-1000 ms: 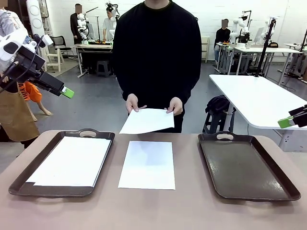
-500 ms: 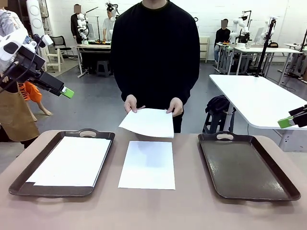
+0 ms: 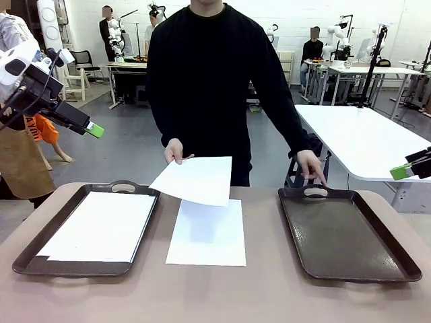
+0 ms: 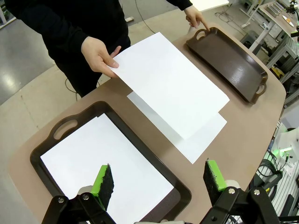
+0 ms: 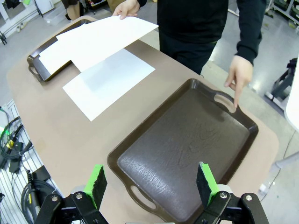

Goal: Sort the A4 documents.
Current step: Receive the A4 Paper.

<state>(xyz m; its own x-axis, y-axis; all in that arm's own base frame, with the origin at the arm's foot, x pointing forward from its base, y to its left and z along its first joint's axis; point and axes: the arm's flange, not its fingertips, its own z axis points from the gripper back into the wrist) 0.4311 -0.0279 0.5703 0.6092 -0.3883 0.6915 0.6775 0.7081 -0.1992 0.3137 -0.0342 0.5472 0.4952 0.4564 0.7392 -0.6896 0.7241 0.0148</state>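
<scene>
I'm seeing my left gripper (image 4: 159,179) and right gripper (image 5: 151,181) hanging with fingers wide, gripping nothing. The person's hand (image 3: 174,151) is holding one A4 document (image 3: 195,179) at frame centre, above the second sheet (image 3: 207,232) lying on the table; the other sheets are lying in the lower-left tray (image 3: 81,269).

At least four A4 documents (image 3: 101,225) (image 3: 207,235) (image 3: 196,179) and two dark brown trays (image 3: 27,250) (image 3: 343,235)

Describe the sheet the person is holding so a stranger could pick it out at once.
On the brown table, between the left tray and right tray, a white sheet lies flat. Above its far end hangs the held sheet, pinched at one corner by the person's hand. It alone is airborne and tilted.
</scene>
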